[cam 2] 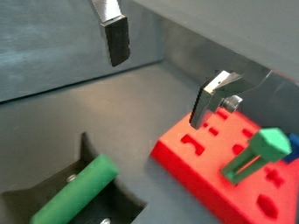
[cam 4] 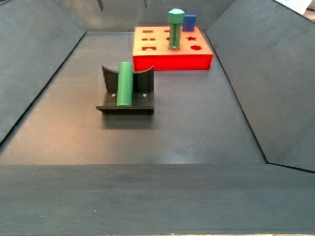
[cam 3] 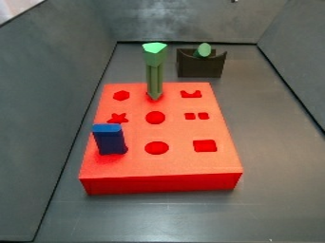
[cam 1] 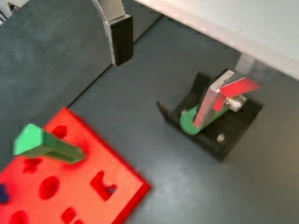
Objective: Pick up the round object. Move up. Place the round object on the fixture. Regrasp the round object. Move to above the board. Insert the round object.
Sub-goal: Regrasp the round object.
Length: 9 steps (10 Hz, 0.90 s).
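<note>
The round object, a dull-green cylinder, rests in the notch of the dark fixture; nothing grips it. It also shows in both wrist views, the round object lying on the fixture. My gripper hangs open above the floor near the fixture, with nothing between its fingers. The red board with its shaped holes lies beside the fixture. In the second side view only the tips of the gripper's fingers show, at the top edge.
A green peg with an angular bright-green top stands in one of the board's holes. A blue block stands on the board near its edge. Sloping grey walls enclose the floor.
</note>
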{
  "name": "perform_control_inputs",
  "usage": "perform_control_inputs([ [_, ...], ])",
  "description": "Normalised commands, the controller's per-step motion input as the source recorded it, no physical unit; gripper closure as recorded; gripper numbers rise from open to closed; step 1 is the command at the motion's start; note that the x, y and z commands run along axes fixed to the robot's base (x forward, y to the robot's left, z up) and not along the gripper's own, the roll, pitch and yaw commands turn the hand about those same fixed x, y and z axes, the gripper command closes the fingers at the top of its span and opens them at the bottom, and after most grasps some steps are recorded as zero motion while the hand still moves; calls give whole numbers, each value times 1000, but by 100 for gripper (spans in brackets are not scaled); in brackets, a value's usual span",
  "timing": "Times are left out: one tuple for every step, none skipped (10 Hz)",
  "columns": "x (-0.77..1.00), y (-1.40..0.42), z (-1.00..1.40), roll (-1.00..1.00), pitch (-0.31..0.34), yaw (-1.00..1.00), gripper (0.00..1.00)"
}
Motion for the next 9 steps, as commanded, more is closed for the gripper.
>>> perform_control_inputs([
  [-39,-21,8,1000,8,29,0],
  [-40,-23,6,1000,2,29,0],
  [-40,-22,9,1000,-5,30,0],
  [-39,-22,10,1000,-9,31,0],
  [-29,-19,0,1000,-17,33,0],
  [-29,-15,0,1000,-19,33,0],
  [-24,-18,7,1000,-20,35,0],
  [-20,-15,12,1000,-18,36,0],
  [-10,-20,7,1000,-13,37,0],
])
